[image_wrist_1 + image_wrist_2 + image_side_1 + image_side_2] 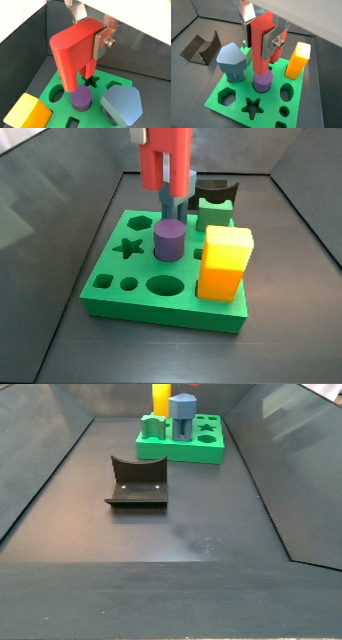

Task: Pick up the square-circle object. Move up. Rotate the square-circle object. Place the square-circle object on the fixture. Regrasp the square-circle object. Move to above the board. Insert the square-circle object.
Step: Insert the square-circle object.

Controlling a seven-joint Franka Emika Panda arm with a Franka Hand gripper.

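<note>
**Inspector:** Now, you have the claw (264, 37) up over the board (167, 303), its silver plates clamped on the square-circle object (263, 40). That piece hangs upright, its narrower end down, well above the purple cylinder (168, 240).

**Operator:** How much room do you see around it?

**Inspector:** Plenty. In both wrist views the red block hangs above standing pieces: the purple cylinder, the blue-grey peg (232, 61) and the yellow block (225, 262). Its lower end is clear of the board. The board itself lies at the far end of the dark floor (160, 534), near the enclosing walls. The fixture (136, 482) stands well apart from the board, with bare floor all round it.

**Operator:** Materials and shapes?

**Inspector:** You have a thick, bright green slab, matte, cut with a star, a hexagon, round holes and small ovals. The square-circle object is smooth red, rounded on one side and square on the other. The peg is faceted with a flat top. The cylinder is round and flat-topped. The yellow block is a plain rectangular post. The fixture is dark, with a curved notch in its top.

**Operator:** Count?

**Inspector:** One board, one fixture, one red piece held, four pieces standing in the board.
</note>
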